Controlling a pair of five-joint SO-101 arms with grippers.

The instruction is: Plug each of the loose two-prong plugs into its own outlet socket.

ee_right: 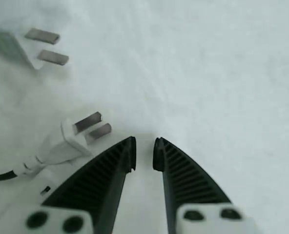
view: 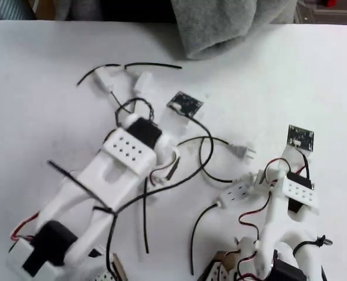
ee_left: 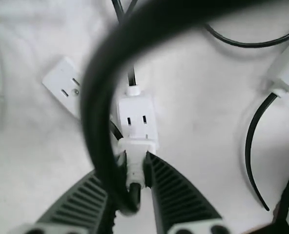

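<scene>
On a white bench (view: 314,76), nearest on the right, the right gripper (ee_right: 144,153) pointed down at the surface with only a narrow gap between its fingers, holding nothing. A loose white plug (ee_right: 78,134) lay just beside its left finger, two flat prongs bare, not touching the gripper. Just to the left of that arm lay a white socket block (view: 235,190) with a black cord trailing towards the near edge. A little farther off, a second plug (ee_right: 42,46) also lay loose, its prongs out in the open.

Farther back and to the left, the left gripper (ee_left: 134,161) was closed on a held plug (ee_left: 137,148), pinched at its neck. The front of that plug met the near end of a white socket (ee_left: 137,114), and no prongs showed between them. A thick black cable (ee_left: 98,97) looped across close to that arm's camera. A second socket (ee_left: 61,85) lay just to the left of the first, apart from it and with nothing in it. At the far edge of the bench lay a grey cloth (view: 220,29).
</scene>
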